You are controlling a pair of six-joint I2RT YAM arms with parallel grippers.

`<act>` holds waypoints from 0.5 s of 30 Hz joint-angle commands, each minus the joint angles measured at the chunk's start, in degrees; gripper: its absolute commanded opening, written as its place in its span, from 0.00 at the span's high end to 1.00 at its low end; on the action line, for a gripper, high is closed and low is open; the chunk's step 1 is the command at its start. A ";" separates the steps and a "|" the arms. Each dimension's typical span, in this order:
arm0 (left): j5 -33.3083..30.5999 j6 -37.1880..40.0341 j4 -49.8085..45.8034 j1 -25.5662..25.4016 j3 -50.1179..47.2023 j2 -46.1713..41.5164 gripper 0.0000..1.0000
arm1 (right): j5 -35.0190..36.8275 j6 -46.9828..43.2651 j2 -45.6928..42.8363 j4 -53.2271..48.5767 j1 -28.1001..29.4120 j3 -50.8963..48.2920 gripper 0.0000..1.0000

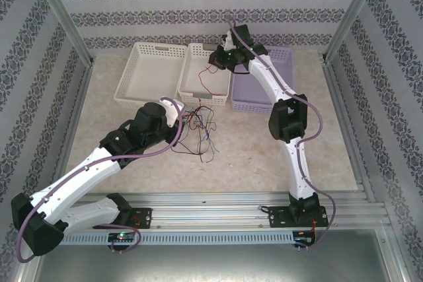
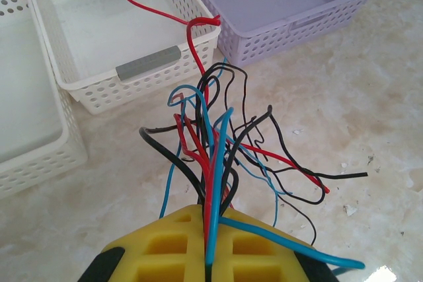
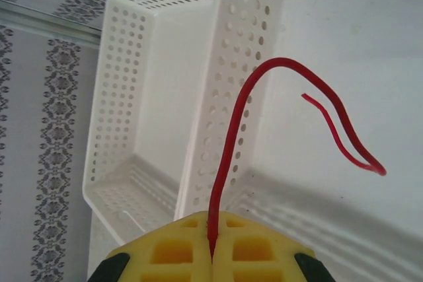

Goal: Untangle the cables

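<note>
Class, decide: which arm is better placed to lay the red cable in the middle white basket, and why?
Right. The right gripper is shut on the red cable above the middle white basket; the left gripper clamps the tangled bundle outside it.

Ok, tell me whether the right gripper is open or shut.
Shut: in the right wrist view the right gripper has its yellow jaws meeting, pinching a red wire.

The left arm [image 1: 86, 170] lies low, folded back on itself then reaching forward; the left end effector [image 2: 210, 219] is pinched shut on the cables [image 2: 210, 196]. The right arm [image 1: 294, 156] stretches far out, elbow bent, with the right end effector [image 3: 212, 222] clamped on a red cable [image 3: 222, 163].
</note>
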 commanded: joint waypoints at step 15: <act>0.63 1.13 1.24 -1.03 0.07 -0.43 1.00 | 2.48 -2.94 0.83 -4.01 1.12 2.70 1.00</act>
